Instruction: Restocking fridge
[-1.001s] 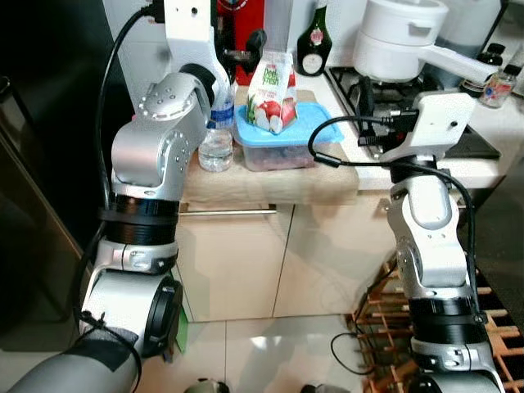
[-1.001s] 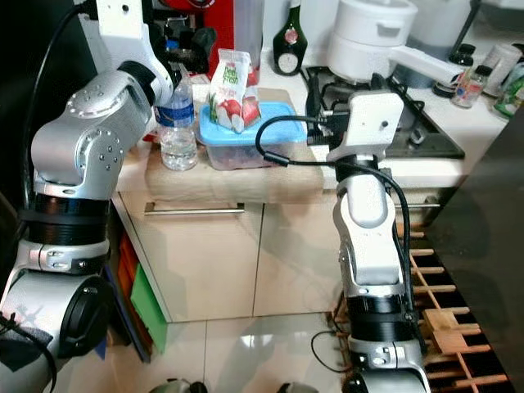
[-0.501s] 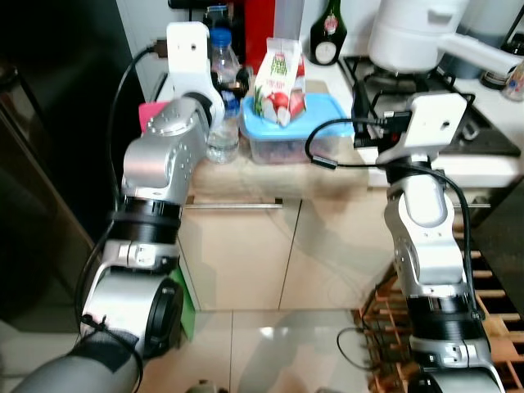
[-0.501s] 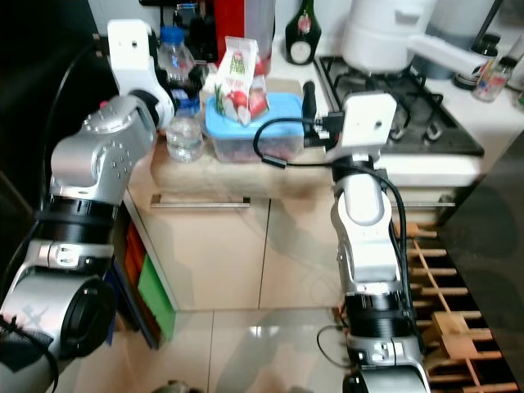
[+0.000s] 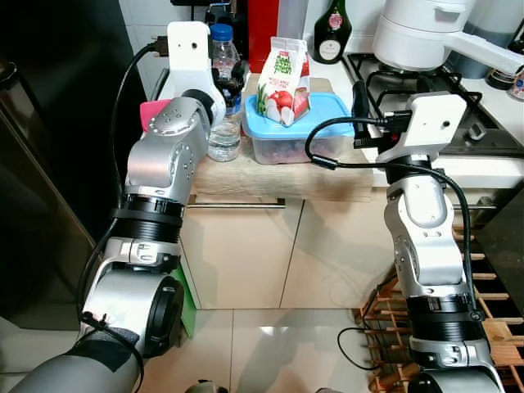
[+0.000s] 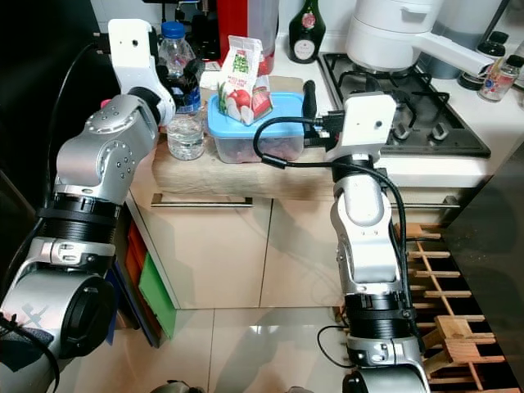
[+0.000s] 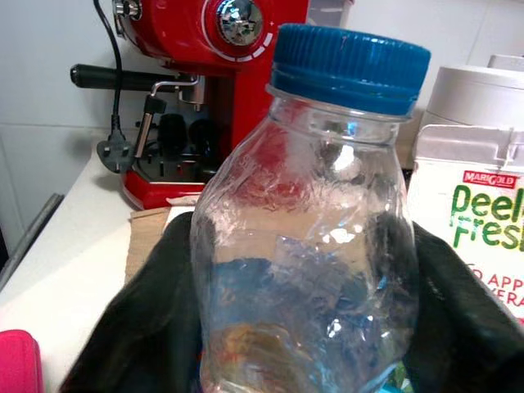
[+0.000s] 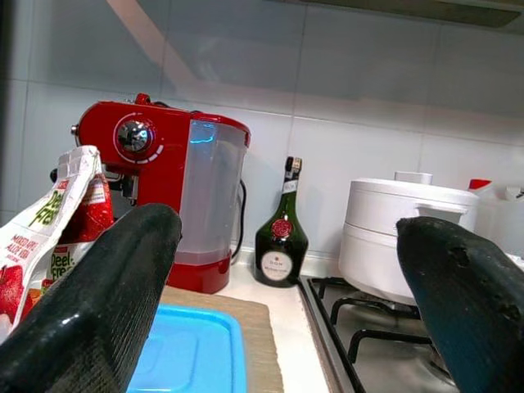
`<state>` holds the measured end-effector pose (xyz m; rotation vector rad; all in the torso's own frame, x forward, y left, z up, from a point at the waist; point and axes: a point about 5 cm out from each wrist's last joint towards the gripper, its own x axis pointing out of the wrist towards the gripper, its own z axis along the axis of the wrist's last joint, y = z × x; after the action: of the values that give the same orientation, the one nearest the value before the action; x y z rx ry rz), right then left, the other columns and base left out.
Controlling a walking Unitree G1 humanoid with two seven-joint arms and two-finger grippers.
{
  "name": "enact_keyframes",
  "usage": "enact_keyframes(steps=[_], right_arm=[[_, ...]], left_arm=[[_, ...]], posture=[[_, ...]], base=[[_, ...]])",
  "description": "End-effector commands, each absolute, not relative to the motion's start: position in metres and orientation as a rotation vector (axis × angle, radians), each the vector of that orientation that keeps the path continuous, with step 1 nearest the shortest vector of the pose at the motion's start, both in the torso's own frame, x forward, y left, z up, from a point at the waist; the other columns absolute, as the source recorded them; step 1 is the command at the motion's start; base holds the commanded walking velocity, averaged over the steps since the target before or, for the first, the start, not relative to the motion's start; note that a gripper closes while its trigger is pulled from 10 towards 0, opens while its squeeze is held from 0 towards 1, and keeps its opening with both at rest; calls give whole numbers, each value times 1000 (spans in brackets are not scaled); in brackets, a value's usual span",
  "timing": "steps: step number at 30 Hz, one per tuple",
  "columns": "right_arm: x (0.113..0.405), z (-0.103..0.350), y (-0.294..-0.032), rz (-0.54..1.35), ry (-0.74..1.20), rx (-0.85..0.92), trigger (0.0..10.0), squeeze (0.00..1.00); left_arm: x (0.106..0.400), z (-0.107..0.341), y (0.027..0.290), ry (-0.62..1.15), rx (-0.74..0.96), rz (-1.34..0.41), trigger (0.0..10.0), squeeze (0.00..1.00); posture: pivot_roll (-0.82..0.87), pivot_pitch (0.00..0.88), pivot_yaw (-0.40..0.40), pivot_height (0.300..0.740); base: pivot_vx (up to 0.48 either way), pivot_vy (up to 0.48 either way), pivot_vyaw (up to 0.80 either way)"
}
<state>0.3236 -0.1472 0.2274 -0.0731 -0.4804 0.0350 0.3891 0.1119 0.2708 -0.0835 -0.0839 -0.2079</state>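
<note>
Left gripper (image 7: 303, 327) seemingly pinching water bottle (image 7: 315, 246) beside blue-lidded container (image 6: 262, 123); right gripper (image 8: 282, 270) spread wide above counter (image 6: 246, 176)

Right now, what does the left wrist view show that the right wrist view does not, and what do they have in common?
The left wrist view shows the clear water bottle with its blue cap, held between the left gripper's black fingers.

The right wrist view shows the open right gripper, the blue container lid, a dark green bottle, a white pot and the gas hob.

Both show the red coffee machine and the juice carton.
</note>
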Motion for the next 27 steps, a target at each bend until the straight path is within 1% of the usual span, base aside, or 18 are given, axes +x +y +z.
enact_keyframes(steps=[1, 2, 4, 5, 6, 8, 9, 13, 19, 27], right_arm=[[324, 227, -149, 36, -472, -72, 10000, 180], [324, 227, -149, 36, -472, -72, 10000, 180], [325, 227, -150, 28, -475, -73, 10000, 180], [325, 228, -151, 22, -478, -74, 10000, 180], [325, 228, -151, 22, -478, -74, 10000, 180], [325, 228, -153, 12, -480, -76, 10000, 180], [325, 228, -153, 12, -480, -76, 10000, 180], [325, 227, -154, 10, -479, -78, 10000, 180], [325, 225, -154, 8, -475, -79, 10000, 180], [326, 224, -153, 13, -475, -80, 10000, 184]], left_arm=[[387, 279, 112, -144, -79, -221, 0, 0], [387, 279, 112, -144, -79, -221, 0, 0], [382, 294, 109, -254, -89, -253, 0, 0], [379, 305, 108, -326, -84, -262, 10000, 0], [379, 305, 108, -326, -84, -262, 10000, 0], [368, 327, 108, -478, -80, -268, 10000, 0], [368, 327, 108, -478, -80, -268, 10000, 0], [354, 342, 103, -595, -39, -283, 10000, 0], [349, 342, 100, -630, -15, -282, 10000, 0], [349, 341, 101, -638, 17, -251, 10000, 0]], posture=[[-109, 0, 9, 740], [-109, 0, 9, 740], [-110, 0, 9, 740], [-111, 0, 9, 740], [-111, 0, 9, 740], [-112, 0, 8, 740], [-112, 0, 8, 740], [-112, 0, 8, 740], [-110, 0, 7, 740], [-111, 0, 6, 740]], base=[[0, 0, 0], [0, 0, 0], [0, 0, 0], [0, 0, 0], [0, 0, 0], [0, 0, 0], [0, 0, 0], [0, 0, 0], [0, 0, 0], [-289, 0, 0]])
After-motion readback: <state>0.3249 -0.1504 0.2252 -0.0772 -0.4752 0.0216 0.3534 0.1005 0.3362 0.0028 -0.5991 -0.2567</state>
